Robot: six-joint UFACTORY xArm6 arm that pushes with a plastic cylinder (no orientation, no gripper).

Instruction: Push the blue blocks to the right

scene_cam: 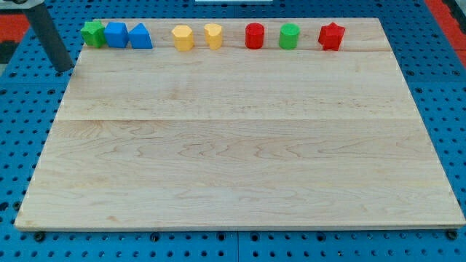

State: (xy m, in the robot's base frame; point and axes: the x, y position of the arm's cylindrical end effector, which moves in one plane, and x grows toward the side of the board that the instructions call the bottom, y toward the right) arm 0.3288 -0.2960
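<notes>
Blue blocks (116, 34) and (140, 36) sit side by side at the board's (233, 175) eleven o'clock, just beside a green block (92, 33). No pushing looks done yet. Rod tip (67, 70) rests off-board at their seven o'clock; no gripper is fitted.

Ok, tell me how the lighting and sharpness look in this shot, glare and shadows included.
Camera view: even, bright light; the pale wooden board shows only a soft sheen, no harsh glare. Blocks along the view's top, such as the blue cube-like block and red star-shaped block, are sharp with faint shadows. My tip, just off the board's left edge, looks slightly soft.
</notes>
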